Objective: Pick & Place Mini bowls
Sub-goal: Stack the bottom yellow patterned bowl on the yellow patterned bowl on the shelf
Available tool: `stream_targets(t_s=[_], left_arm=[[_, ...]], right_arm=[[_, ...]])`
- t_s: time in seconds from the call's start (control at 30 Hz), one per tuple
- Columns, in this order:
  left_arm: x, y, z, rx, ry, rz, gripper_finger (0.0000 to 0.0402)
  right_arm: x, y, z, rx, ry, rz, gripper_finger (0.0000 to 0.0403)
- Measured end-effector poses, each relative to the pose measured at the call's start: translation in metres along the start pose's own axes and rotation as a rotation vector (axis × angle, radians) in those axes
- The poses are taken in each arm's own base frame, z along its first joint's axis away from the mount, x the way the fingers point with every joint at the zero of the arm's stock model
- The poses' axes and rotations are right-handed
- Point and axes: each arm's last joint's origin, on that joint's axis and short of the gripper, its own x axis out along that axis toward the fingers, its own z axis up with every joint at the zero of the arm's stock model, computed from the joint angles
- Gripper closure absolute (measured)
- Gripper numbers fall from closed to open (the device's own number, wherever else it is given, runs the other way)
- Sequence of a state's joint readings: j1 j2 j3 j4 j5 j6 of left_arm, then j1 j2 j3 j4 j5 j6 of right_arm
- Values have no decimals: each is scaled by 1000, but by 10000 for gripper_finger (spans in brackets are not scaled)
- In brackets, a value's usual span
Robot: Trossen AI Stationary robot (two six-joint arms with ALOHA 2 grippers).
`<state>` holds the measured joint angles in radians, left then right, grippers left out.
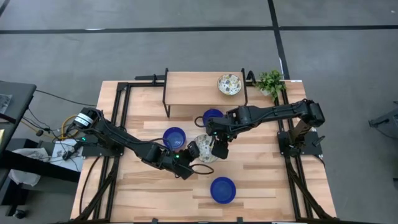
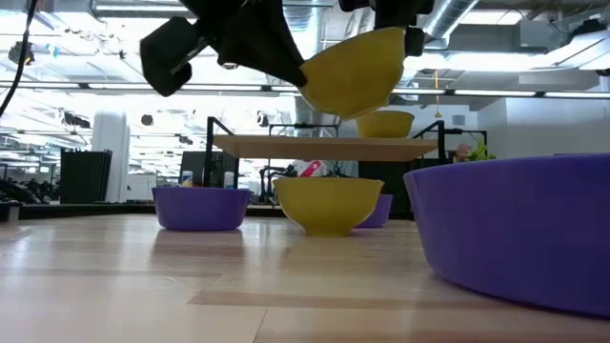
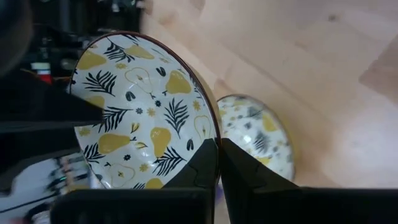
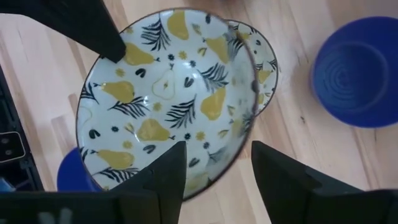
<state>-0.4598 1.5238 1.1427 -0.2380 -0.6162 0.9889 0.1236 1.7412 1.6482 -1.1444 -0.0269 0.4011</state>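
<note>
High view shows one patterned bowl [image 1: 229, 84] on the shelf [image 1: 193, 89], another [image 3: 144, 112] pinched by the left gripper [image 3: 219, 163], right gripper [image 4: 217, 165] partly open, four left.

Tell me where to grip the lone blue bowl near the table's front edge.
Pinch the rim of the blue bowl, one finger inside, one outside, coming straight down. It sits upright, mouth up, apart from the others, leaving its thin wall exposed. The left pincer holds the patterned bowl by its rim likewise.
</note>
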Motion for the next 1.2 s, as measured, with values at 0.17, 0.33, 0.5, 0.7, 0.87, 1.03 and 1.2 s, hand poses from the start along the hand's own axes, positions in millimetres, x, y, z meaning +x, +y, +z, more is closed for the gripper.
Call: stream_targets(t_s=[0.17,0.33,0.5,0.7,0.87,1.03,1.2], left_arm=[[0,3,1,33,7,32,390],[0,4,2,41,-1,45,392],[0,5,2,34,-7,53,391],[0,7,4,22,-17,67,389],[-1,8,5,13,-32,79,390],[-1,13,7,-12,-52,116,386],[-2,15,8,17,-52,136,386]], right_arm=[[0,2,-1,-3,1,-1,244],[0,2,-1,-2,1,-3,256],[0,1,-1,-2,0,-6,280],[0,-2,0,25,-4,-12,327],[0,-2,1,31,-12,-18,364],[0,-9,4,58,-17,-21,394],[0,-14,6,88,-8,-12,399]])
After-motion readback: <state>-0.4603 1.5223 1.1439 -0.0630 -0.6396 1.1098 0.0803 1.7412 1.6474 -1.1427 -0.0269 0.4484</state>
